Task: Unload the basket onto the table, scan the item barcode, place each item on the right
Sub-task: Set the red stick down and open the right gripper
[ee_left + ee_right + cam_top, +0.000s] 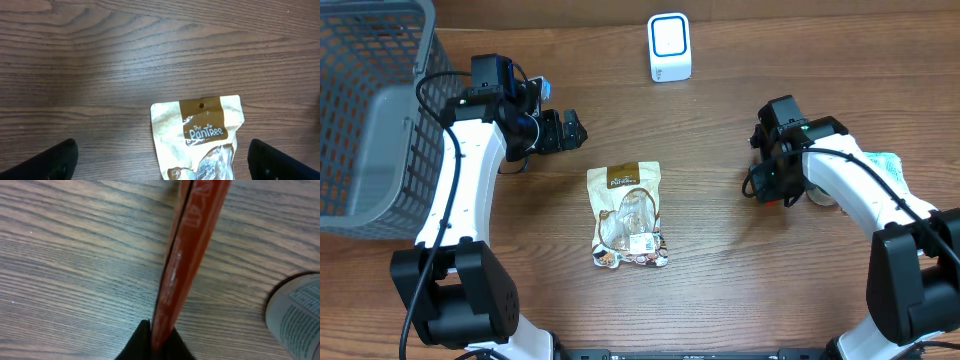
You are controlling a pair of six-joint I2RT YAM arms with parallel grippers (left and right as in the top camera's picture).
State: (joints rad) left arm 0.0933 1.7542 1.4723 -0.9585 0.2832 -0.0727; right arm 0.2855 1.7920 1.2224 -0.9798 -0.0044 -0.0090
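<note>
Left jaws released near snack pouch (628, 215) lying flat on bench (740, 290); right jaws clenched on thin red packet (192, 240).

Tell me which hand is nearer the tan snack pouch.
Left. The left hand is open by the top edge of the tan snack pouch; the right hand, far to its right, pinches a flat red packet.

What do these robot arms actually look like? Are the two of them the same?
Yes, they look like a matching pair. The left arm and right arm have smooth white, tube-like links joined by chunky black joints, with thin black cables looping alongside. Each ends in a black two-fingered pincer: left pincer, right pincer.
</note>
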